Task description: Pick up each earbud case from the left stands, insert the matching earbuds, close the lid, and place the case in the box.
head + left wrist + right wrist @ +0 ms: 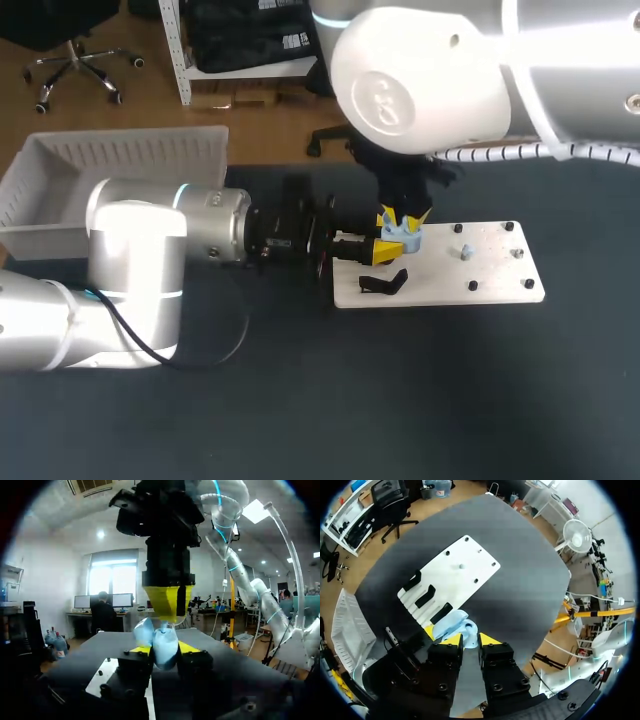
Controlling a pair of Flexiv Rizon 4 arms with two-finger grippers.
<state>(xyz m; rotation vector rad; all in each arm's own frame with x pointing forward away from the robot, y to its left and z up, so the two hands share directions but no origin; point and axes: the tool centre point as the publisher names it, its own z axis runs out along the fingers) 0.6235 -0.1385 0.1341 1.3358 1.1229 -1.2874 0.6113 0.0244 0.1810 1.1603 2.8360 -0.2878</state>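
inserting stage, by judgement. clamped the case (403, 237) in the left gripper (164, 649) over the board's (480, 270) ten o'clock corner; pinched an apparent earbud (469, 629) in the right gripper (469, 639), at twelve o'clock above it. called next for seating it squarely, then letting go.

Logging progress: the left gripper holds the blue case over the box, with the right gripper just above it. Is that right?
Not over the box. The head view shows the left gripper holding the blue case over the white board, with the right gripper just above it.
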